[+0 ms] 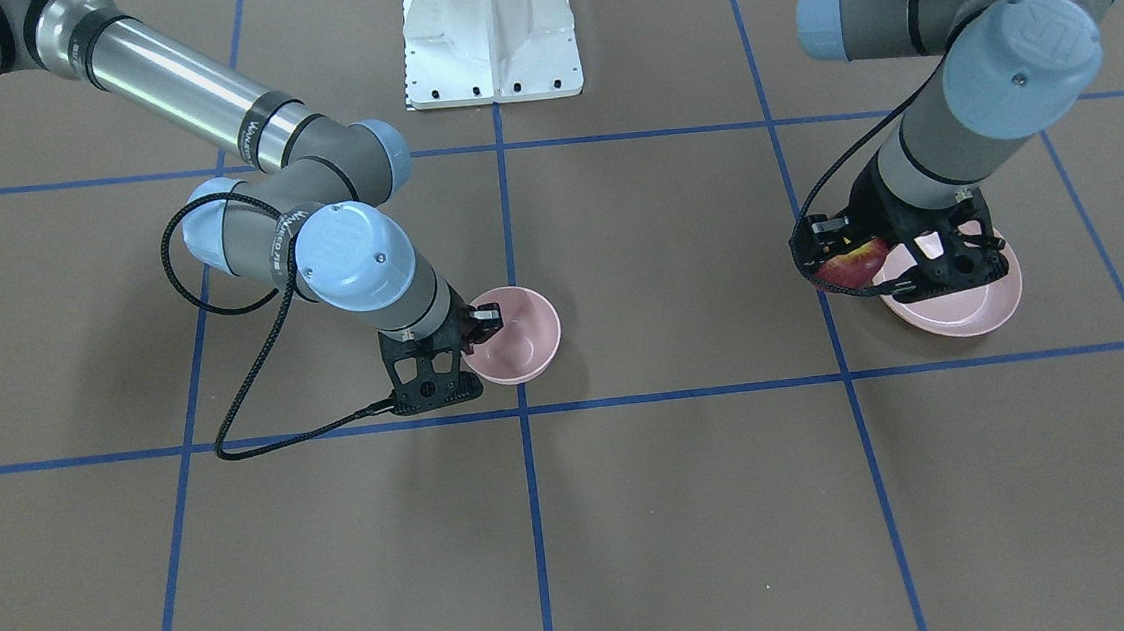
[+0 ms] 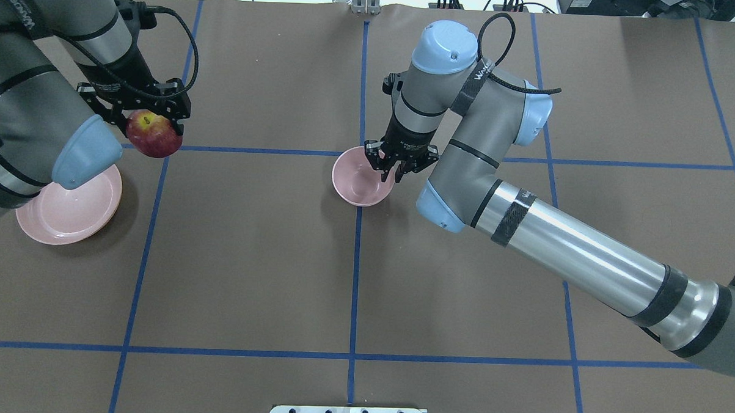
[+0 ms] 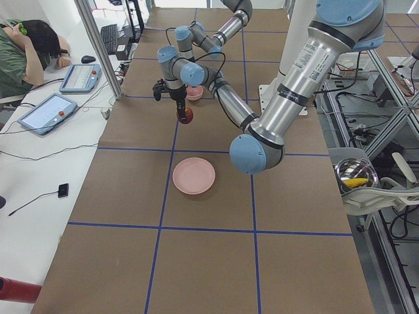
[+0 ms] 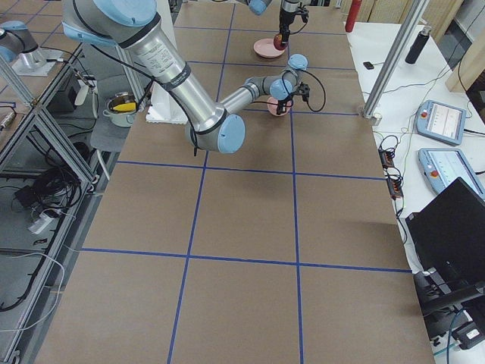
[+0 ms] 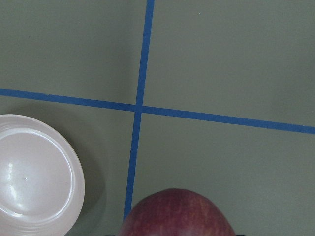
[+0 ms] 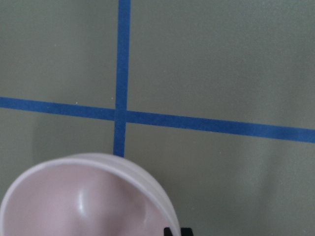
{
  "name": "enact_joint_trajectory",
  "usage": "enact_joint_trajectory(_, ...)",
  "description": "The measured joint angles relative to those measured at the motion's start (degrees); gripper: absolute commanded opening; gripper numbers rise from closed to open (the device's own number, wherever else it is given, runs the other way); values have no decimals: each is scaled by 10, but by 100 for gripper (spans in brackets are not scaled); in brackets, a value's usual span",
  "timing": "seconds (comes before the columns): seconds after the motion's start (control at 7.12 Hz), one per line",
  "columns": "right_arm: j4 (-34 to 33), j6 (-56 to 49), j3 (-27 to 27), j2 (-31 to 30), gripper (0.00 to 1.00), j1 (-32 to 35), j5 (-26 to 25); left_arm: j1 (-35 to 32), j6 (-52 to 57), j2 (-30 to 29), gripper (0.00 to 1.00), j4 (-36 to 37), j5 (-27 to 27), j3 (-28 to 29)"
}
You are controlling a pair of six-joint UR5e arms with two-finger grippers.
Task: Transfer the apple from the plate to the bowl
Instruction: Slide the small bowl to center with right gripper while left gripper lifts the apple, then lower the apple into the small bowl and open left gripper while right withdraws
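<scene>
The dark-red apple (image 2: 154, 133) hangs in my left gripper (image 2: 153, 122), which is shut on it, lifted clear of the table. The empty pale pink plate (image 2: 68, 205) lies beside it, nearer the robot. The front view shows the apple (image 1: 854, 262) at the plate's (image 1: 963, 309) edge. The left wrist view shows the apple (image 5: 177, 214) at the bottom and the plate (image 5: 34, 177) at the left. The small pink bowl (image 2: 359, 182) stands mid-table, empty. My right gripper (image 2: 394, 169) is opening at its rim; the bowl also shows in the front view (image 1: 523, 334) and the right wrist view (image 6: 83, 201).
Blue tape lines cross the brown table. The white robot base plate (image 1: 490, 35) sits at the robot's edge. A black cable loop (image 1: 231, 447) runs from the right wrist to the gripper. An operator (image 3: 26, 52) sits at a side desk, off the table.
</scene>
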Motion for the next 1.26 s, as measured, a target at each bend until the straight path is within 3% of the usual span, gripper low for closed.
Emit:
enact_joint_trajectory(0.42,-7,20,6,6,100,50,49,59,-137,-65,0,-45,1,20)
enact_joint_trajectory(0.7,-22,13,30,-37,100,101,84,98,-222,-139,0,-109,5,97)
enact_joint_trajectory(1.26,-61,-112,65,-140,100,183,77,139,-260,-237,0,-210,26,250)
